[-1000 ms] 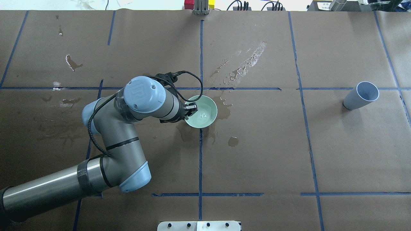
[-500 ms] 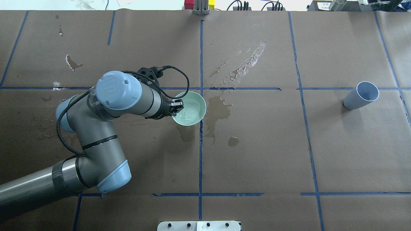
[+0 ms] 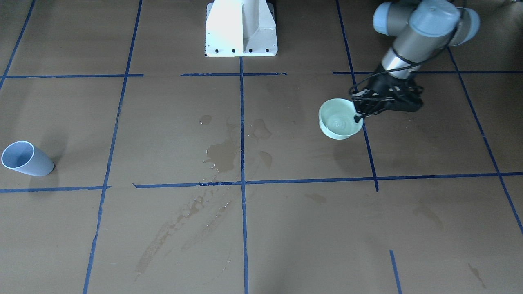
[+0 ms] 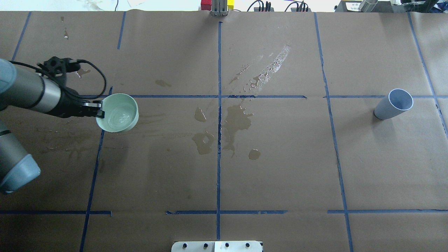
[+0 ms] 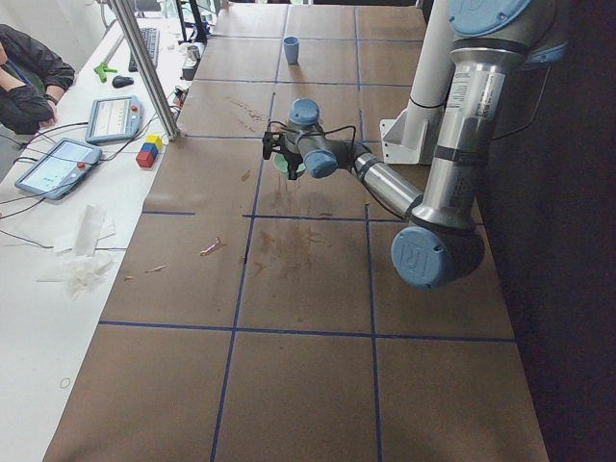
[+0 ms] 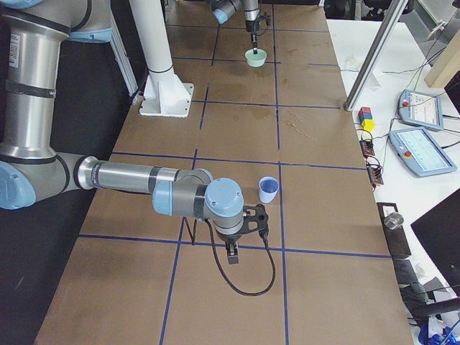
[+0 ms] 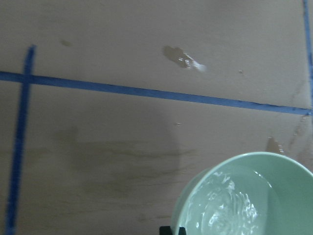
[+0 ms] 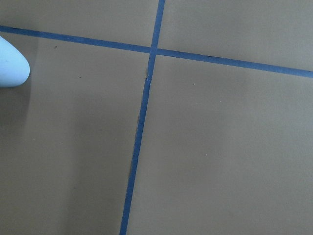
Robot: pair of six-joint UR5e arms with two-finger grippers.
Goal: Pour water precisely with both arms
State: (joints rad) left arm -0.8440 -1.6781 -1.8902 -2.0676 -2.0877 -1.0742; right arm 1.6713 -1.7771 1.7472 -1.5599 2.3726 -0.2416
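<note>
On the robot's left side of the table, the water (image 4: 119, 117) lies as a shallow, glinting, rippled pool in the bottom of a pale green round bowl (image 4: 132, 105). The bowl is upright and close to level. Its shadow falls apart from it in the front-facing view, so it looks lifted clear of the surface, close to where two blue tape lines (image 4: 219, 140) meet. The black left gripper (image 4: 99, 109) pinches the bowl's rim on the side nearest its wrist, fingers pressed together on the wall. Behind it the silver-grey left arm (image 4: 26, 91) reaches in from the table's edge with a black cable looped above the wrist.

Out toward the middle of the brown paper table cover (image 4: 280, 168) there are dark wet stains (image 4: 238, 120), and beyond them a streak of shiny droplets (image 4: 271, 66). Well apart from the bowl, on the robot's right side, a light blue-grey plastic cup (image 4: 393, 104) stands upright beside a tape line.

The right arm (image 6: 136, 177) stretches low over the paper near that cup, its right gripper (image 6: 232, 254) pointing down — I cannot tell whether its fingers are spread or together. The white bolted pedestal (image 3: 241, 28) stands at the table's robot-side edge.
</note>
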